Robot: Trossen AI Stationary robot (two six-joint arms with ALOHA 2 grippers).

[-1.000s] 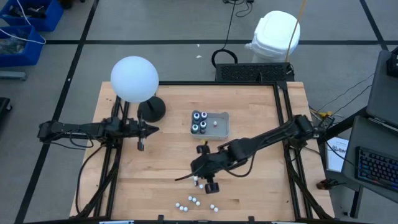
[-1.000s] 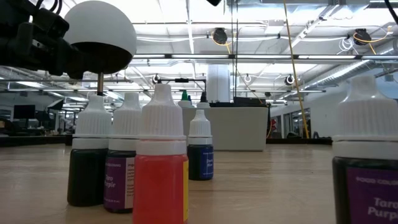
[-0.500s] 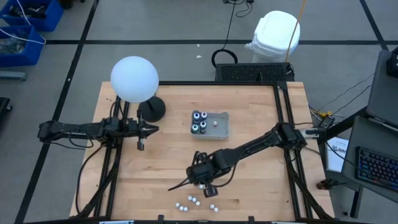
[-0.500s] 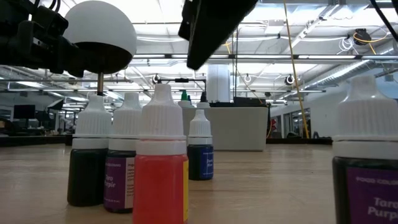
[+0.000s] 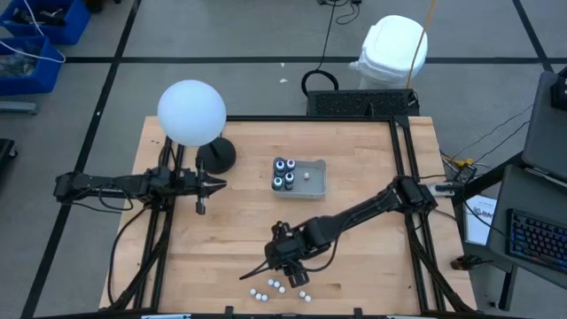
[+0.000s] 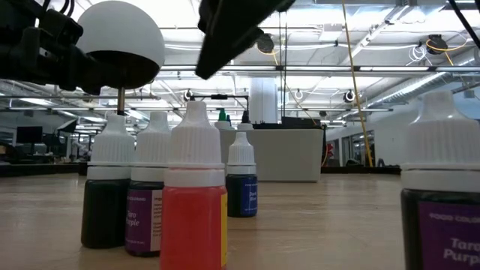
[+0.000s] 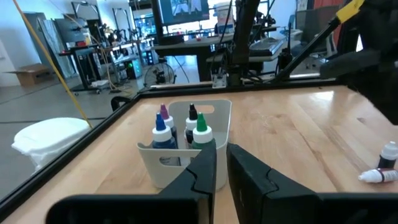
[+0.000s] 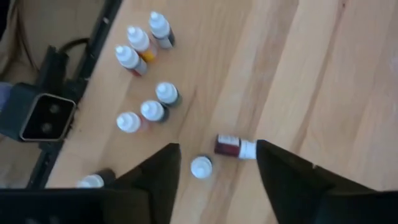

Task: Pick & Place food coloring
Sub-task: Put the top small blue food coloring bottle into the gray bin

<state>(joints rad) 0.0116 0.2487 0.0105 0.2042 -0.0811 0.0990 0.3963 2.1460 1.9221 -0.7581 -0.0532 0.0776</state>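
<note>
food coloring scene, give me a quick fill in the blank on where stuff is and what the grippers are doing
1. The right gripper hangs above the loose bottles with its jaws ____.
2. One dark bottle between its fingers lies on its ____.
3. The grey tray holds ____ bottles with coloured tips.
4. The left gripper waits beside the white ____.

Missing words: open; side; four; lamp

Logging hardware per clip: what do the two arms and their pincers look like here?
Both arms are dark, slim and jointed. The left pincer has two chunky matte-black fingers with angular tips. The right pincer has the same broad black fingers.
</note>
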